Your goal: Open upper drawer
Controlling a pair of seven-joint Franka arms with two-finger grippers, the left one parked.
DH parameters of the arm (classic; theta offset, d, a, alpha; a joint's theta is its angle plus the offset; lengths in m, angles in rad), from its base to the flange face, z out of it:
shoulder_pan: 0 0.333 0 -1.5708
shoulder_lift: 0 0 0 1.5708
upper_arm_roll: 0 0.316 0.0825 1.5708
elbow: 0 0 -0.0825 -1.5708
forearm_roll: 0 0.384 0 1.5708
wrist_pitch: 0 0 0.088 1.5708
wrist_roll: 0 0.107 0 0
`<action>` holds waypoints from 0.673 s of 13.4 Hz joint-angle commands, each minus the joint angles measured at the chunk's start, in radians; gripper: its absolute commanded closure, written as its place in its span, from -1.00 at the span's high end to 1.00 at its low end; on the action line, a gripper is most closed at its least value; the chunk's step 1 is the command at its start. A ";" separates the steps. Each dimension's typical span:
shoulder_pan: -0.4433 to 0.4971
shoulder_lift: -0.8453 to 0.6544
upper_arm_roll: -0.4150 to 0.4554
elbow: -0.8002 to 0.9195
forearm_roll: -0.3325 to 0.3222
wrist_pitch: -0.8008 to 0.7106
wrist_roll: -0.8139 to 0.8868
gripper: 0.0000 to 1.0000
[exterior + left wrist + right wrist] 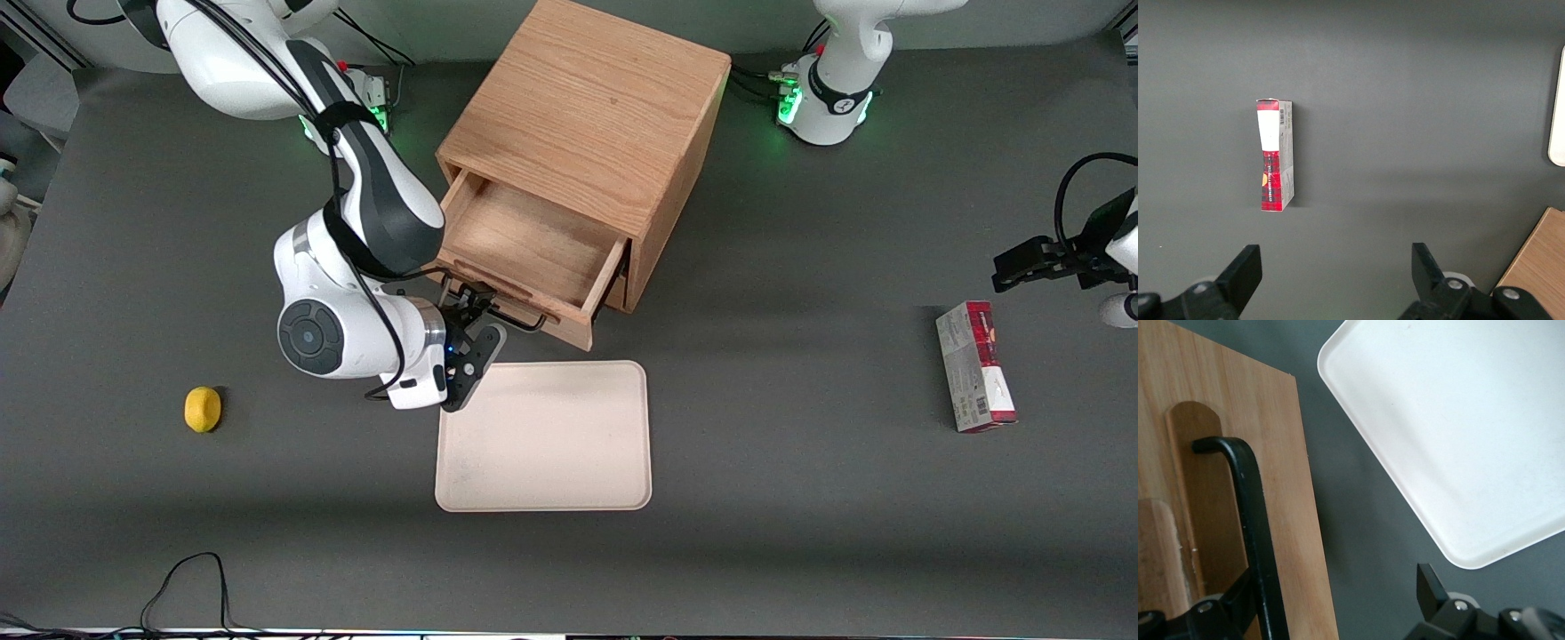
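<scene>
1 upper drawer (524,244) pulled out, fingers (1238,600) straddling its handle (1248,507)

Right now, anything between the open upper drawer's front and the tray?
Only the end effector at the upper drawer's black handle; otherwise bare table up to the tray. Shows in front view.

No text, brand or number could be read anywhere. The red and white box (975,366), lying toward the parked arm's end of the table, well apart from the cabinet (582,133), carried a barcode and some print, but it was too small to read. The gripper (474,313) at the drawer (524,258) handle bore no label.
</scene>
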 commanded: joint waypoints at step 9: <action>-0.049 0.058 0.006 0.097 -0.011 -0.005 -0.026 1.00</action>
